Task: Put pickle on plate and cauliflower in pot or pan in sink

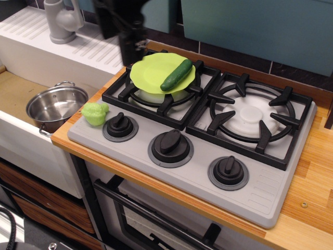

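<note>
The dark green pickle (176,75) lies on the lime-green plate (150,73), which rests on the back-left burner grate. The pale green lumpy cauliflower (94,113) sits on the stove's front-left corner, beside the left knob. The shiny steel pot (56,105) stands empty in the sink (15,96) at the left. My gripper (130,49) is a dark motion-blurred shape hanging above the drainboard edge, just left of the plate. It touches nothing, and the blur hides how its jaws stand.
A grey tap (61,21) stands at the back left on the ribbed white drainboard (99,49). Three black knobs (170,146) line the stove's front. The right burner grate (252,117) is bare. A teal wall runs behind the stove.
</note>
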{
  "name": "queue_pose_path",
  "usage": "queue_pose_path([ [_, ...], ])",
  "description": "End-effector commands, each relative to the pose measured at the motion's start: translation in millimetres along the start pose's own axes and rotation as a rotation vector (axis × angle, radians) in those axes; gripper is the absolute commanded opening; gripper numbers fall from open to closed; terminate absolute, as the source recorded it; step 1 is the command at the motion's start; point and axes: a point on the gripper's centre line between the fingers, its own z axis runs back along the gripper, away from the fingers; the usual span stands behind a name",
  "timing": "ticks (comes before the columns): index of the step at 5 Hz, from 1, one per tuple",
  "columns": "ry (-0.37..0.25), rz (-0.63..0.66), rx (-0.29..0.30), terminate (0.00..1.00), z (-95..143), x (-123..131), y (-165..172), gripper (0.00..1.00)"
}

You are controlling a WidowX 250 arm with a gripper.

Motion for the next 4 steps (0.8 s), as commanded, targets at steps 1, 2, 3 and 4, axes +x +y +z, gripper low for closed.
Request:
queue_pose_path([
  [1, -0.096, 0.095, 0.061, 0.00, -5, -31, 21, 1.00],
  [2, -0.121, 0.133, 0.063, 0.00, -21, -47, 23, 1.00],
  [3, -0.145, 0.151, 0.050, 0.00, -35, -55, 24, 1.00],
  [4, -0.176, 0.155, 0.035, 0.00, -44, -56, 23, 1.00],
])
